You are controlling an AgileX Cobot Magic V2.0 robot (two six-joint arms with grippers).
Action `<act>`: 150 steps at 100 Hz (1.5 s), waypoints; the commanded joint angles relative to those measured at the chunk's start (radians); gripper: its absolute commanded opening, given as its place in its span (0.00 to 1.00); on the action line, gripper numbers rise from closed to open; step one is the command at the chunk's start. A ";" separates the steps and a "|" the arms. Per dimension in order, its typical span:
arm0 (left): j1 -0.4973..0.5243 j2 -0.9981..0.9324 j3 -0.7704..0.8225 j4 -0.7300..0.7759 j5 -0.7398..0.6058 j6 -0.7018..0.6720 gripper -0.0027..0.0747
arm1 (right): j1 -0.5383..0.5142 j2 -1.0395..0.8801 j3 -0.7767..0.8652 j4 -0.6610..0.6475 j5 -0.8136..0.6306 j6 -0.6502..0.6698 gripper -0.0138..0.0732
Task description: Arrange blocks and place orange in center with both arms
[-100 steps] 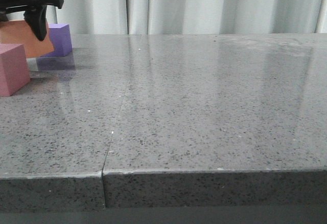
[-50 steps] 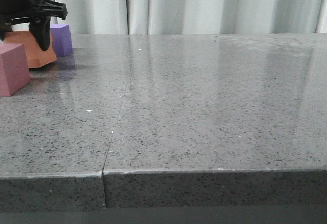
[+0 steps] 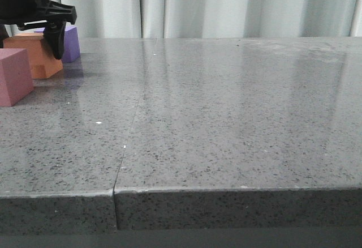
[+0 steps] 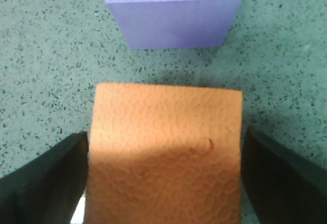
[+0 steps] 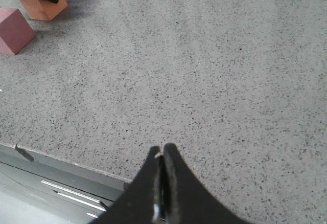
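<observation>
The orange cube [image 3: 34,58] rests flat on the table at the far left, between the purple cube [image 3: 70,44] behind it and the pink cube [image 3: 12,75] in front. My left gripper [image 3: 41,44] straddles the orange cube. In the left wrist view the orange cube [image 4: 166,152] lies between the black fingers [image 4: 46,183], with thin gaps at both sides, so the left gripper [image 4: 166,183] is open. The purple cube [image 4: 173,12] lies just beyond. My right gripper [image 5: 163,150] is shut and empty above the table's front edge, far from the cubes [image 5: 43,6].
The grey speckled table [image 3: 226,118] has a seam [image 3: 127,140] running front to back left of the middle. A pale curtain [image 3: 226,4] hangs behind. The table's front edge [image 5: 61,162] lies below the right gripper.
The orange cube, held tilted above the table, came down and now sits flat between the purple and pink cubes. The left gripper's visible finger has shifted outward from the cube's side.
</observation>
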 commanded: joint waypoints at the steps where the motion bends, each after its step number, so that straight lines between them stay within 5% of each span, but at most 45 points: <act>1: 0.002 -0.068 -0.024 0.005 -0.037 -0.010 0.79 | -0.002 0.008 -0.023 -0.009 -0.072 -0.010 0.08; 45: 0.002 -0.187 -0.024 0.005 -0.021 -0.010 0.74 | -0.002 0.008 -0.023 -0.009 -0.072 -0.010 0.08; 57: 0.002 -0.221 -0.024 0.005 -0.004 -0.010 0.59 | -0.002 0.008 -0.023 -0.009 -0.072 -0.010 0.08; 87: 0.002 -0.295 -0.015 0.005 0.013 -0.010 0.01 | -0.002 0.008 -0.023 -0.009 -0.072 -0.010 0.08; 150: 0.002 -0.612 0.305 0.005 -0.096 -0.010 0.01 | -0.002 0.008 -0.023 -0.009 -0.072 -0.010 0.08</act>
